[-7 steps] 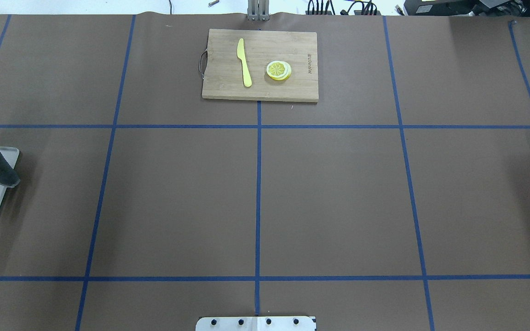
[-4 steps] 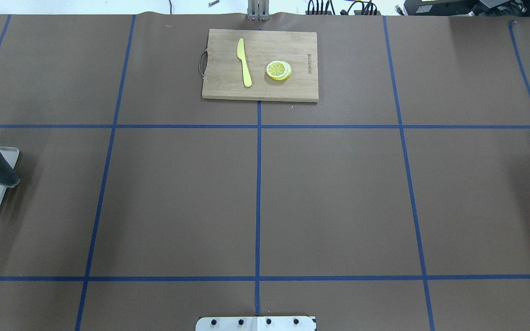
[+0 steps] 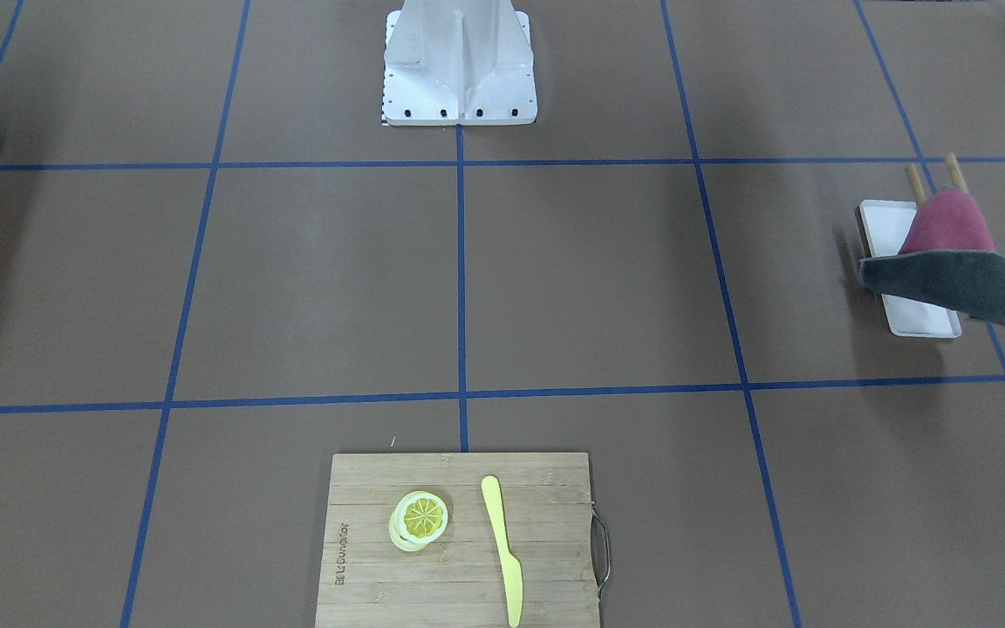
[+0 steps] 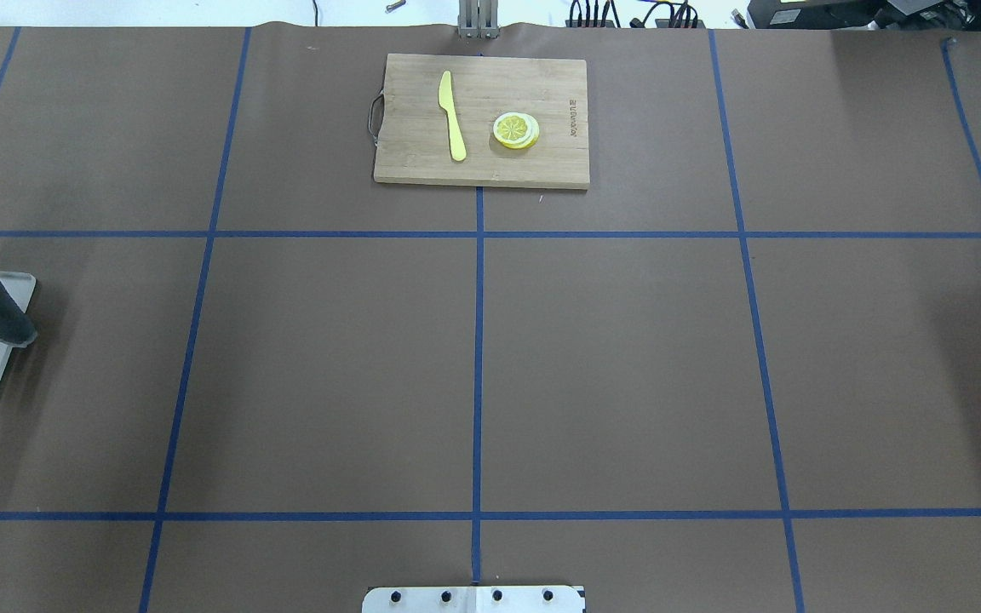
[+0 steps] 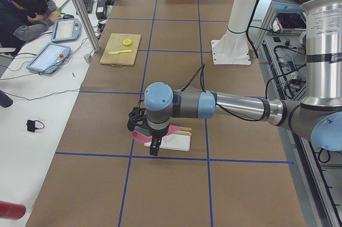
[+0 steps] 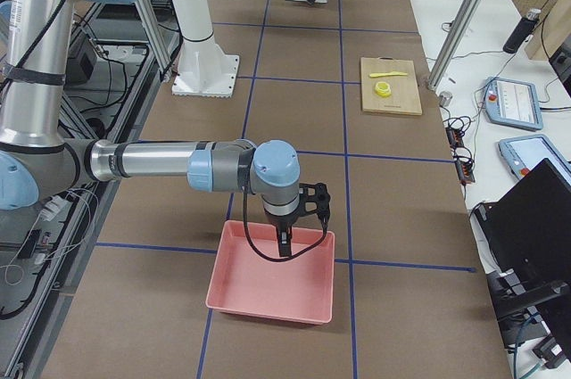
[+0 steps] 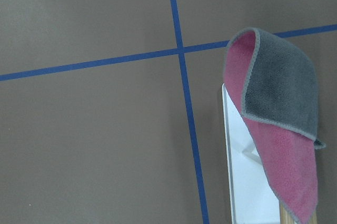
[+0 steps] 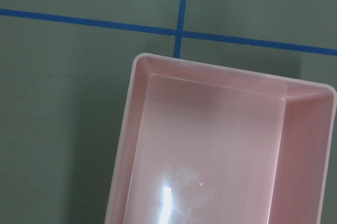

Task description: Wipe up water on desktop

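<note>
The desktop [image 4: 610, 366] is a matte brown sheet crossed by blue tape lines; water on it is out of view in every frame. A pink and grey cloth [image 3: 947, 262] hangs over a small wooden rack above a white tray [image 3: 921, 318] at my left end of the table. The left wrist view shows the cloth [image 7: 279, 108] draped there. My left gripper [image 5: 155, 149] points down just beside the cloth; I cannot tell whether it is open or shut. My right gripper [image 6: 284, 245] hangs over a pink bin [image 6: 268, 285], and its state is equally unclear.
A bamboo cutting board [image 4: 482, 119] lies at the far middle, carrying a yellow knife [image 4: 453, 115] and lemon slices [image 4: 516, 130]. The robot's base plate [image 4: 473, 598] sits at the near middle. A person sits at a side desk [image 5: 26, 13].
</note>
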